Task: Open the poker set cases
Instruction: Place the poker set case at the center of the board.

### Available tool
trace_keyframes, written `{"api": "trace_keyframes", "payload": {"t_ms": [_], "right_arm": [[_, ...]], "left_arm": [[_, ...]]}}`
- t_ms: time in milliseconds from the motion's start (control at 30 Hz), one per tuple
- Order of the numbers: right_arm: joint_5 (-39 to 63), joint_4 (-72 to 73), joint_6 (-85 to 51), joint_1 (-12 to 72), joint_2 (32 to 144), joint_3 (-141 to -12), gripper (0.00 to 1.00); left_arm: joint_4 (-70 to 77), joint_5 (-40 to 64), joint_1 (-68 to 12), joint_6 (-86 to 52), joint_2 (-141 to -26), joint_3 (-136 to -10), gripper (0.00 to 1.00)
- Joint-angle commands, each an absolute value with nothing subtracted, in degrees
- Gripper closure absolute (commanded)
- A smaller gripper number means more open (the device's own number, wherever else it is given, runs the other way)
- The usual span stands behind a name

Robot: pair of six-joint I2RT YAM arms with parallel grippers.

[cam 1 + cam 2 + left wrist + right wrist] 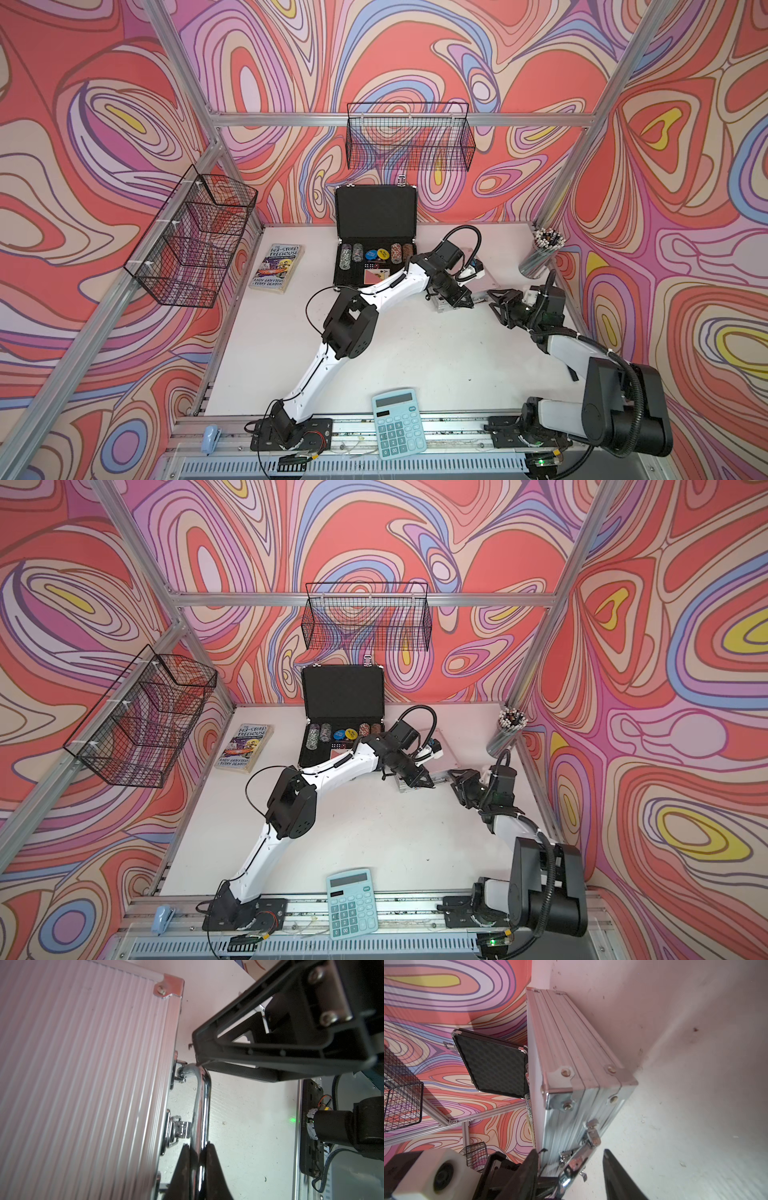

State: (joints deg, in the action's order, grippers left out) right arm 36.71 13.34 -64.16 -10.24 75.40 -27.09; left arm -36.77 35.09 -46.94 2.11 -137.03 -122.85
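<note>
calculator [399, 424]: light blue, on the front edge of the surface [415, 361], not in play.
left jaws: clamped on the chrome handle [204, 1105] of the silver case [83, 1064]; the wrist view showed both fingers pinching the bar.
right jaws: apart, at the same front edge of the case. They stood just beside the handle's end and near a latch [591, 1136], holding nothing.
silver case: flat on the surface, right of middle, between the two arms, lid down. Ribbed lid partly hidden by the left arm in both top views.
latch state: could not tell if flipped or locked.
black case [376, 216]: at the back of the surface, already open. Lid stood upright and chips [357, 255] showed in the tray.
book [276, 268]: just left of the black case, apart from it.
pencil cup [542, 253]: far right corner, well apart.
step: second case, judged at latch release. One case done, so about halfway.
next: probably the right jaws close at the front edge of the case while the left lets go of the handle. Then the lid has to swing up.
risk: the case may slide on the surface if the latch is pushed without bracing.
</note>
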Motion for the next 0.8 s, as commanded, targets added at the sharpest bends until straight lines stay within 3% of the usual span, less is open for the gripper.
{"api": "trace_keyframes", "payload": {"t_ms": [0,300,600,667,767], "right_arm": [[36.50,15.03,-65.73,-8.53,77.29,-28.48,0.53],[34.38,18.78,-67.29,-5.80,80.59,-27.60,0.64],[33.06,19.53,-67.67,-5.73,81.02,-27.77,0.86],[32.75,19.51,-67.68,-5.78,80.87,-27.63,0.91],[32.44,19.51,-67.72,-5.79,80.60,-27.25,0.96]], "left_arm": [[-37.49,31.93,-45.87,-0.75,-135.27,-123.66,1.00],[-37.79,31.90,-45.88,-0.35,-134.65,-123.59,1.00],[-37.98,31.87,-45.85,-0.03,-133.99,-123.40,1.00],[-37.84,31.80,-45.88,-0.16,-133.62,-123.06,0.91],[-36.70,30.52,-45.88,-0.64,-131.40,-121.11,0.64]]}}
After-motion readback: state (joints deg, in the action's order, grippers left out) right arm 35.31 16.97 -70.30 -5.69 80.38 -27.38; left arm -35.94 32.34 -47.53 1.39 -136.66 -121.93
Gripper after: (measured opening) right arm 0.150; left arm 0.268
